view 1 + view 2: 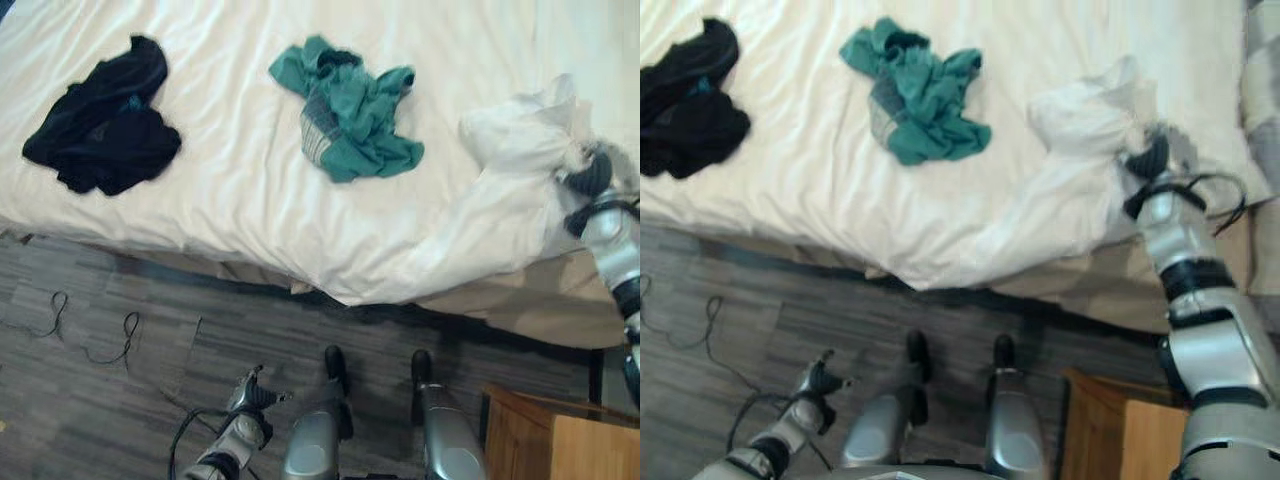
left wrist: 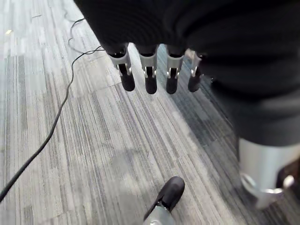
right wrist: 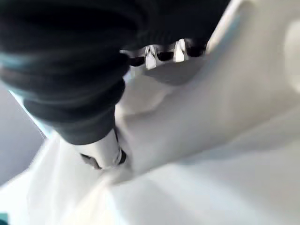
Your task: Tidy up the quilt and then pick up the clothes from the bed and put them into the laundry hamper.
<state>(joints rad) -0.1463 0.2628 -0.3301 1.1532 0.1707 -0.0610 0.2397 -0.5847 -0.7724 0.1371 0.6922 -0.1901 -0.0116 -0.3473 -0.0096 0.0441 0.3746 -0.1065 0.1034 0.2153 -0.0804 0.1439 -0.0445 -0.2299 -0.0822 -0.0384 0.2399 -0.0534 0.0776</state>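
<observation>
**Quilt corner gripped at the bed's right edge**

The bunched corner of the white quilt (image 1: 1080, 125) is clenched in the right hand (image 1: 1147, 160). Two garments are left lying on the quilt — a black heap (image 1: 100, 120) far left, a teal heap (image 1: 350, 110) mid-bed. The left hand (image 2: 150, 75) is held low over the grey floor (image 2: 93, 154), fingers relaxed and holding nothing. A wooden cabinet (image 1: 560, 440) is seen at lower right.

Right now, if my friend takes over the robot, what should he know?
Right robot hand: curled into a bunched fold of the white quilt at the bed's right edge.
Left robot hand: low over the grey striped floor, fingers relaxed, holding nothing.
Crumpled black clothes lie on the quilt to the left, crumpled teal garment in the middle.
Done: quilt tidying begun, right corner not yet flat.
Left: smooth the quilt, then move both garments to the hamper.
</observation>
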